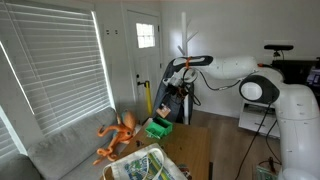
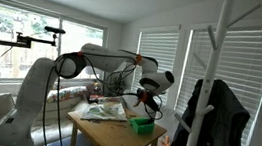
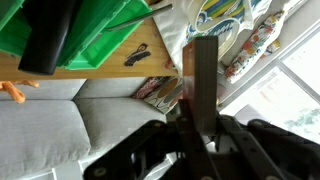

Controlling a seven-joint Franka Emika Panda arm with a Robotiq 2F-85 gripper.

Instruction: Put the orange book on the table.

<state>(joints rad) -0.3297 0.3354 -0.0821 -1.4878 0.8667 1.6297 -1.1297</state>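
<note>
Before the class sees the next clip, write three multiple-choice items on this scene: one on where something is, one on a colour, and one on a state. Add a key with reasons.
1. Where does the box stand?
A) on a shelf
B) on the wooden table
C) on a chair

2. What colour is the box?
A) green
B) blue
C) white

3. How are the window blinds set?
A) pulled fully up
B) taken off and rolled up
C) lowered over the window

Key:
1 B, since the box rests on the tabletop in both exterior views.
2 A, since its walls are bright green.
3 C, since the slats hang down across the pane.
</note>
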